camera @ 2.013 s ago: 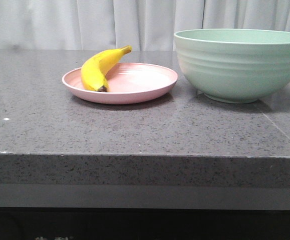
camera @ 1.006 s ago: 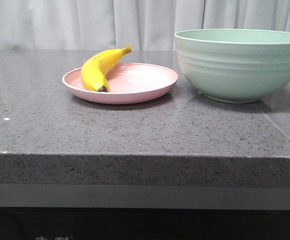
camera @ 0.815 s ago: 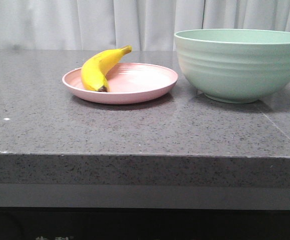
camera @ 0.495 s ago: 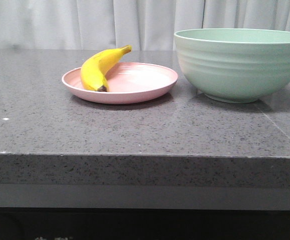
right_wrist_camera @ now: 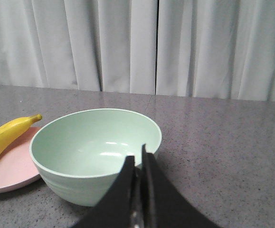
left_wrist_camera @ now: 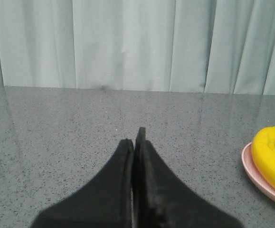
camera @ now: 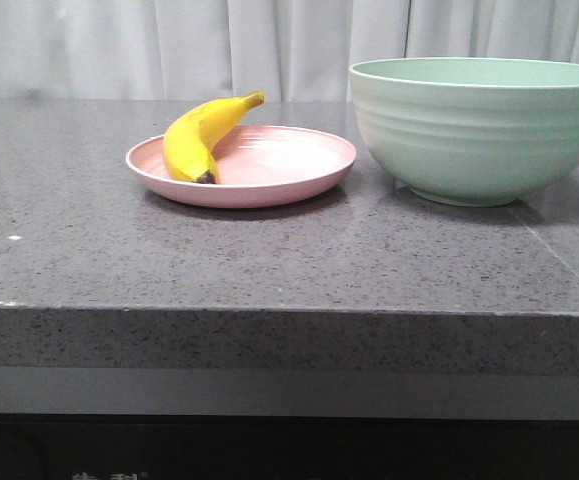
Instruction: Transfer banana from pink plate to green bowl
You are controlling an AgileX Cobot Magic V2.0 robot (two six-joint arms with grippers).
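**benchbot_42:** Left gripper point(left_wrist_camera: 134, 137) has its two black fingers pressed flat together with nothing between them, well above the grey stone table point(left_wrist_camera: 56, 123). Right gripper point(right_wrist_camera: 138, 159) is the same, tips pinched together on nothing. Neither arm shows in the front view at all.

**peelwatcher:** ok and the banana?

**benchbot_42:** The banana point(camera: 201, 132) is lying on the pink plate point(camera: 279, 165), along the plate's left side as seen from the front. Its dark tip points toward the camera and rests inside the plate, while the stem end sticks up past the far rim. From the left wrist view you only catch a slice of the fruit and the plate's edge off to one side, well apart from the closed fingers.

**peelwatcher:** bowl anywhere close?

**benchbot_42:** The green bowl point(camera: 474, 130) stands upright just beside the plate, on its right in the front view, with a small gap between them. The right wrist view looks straight into it, and its inside is bare. The right fingers sit in front of the bowl's near rim. White curtain point(camera: 219, 45) hangs behind the table.
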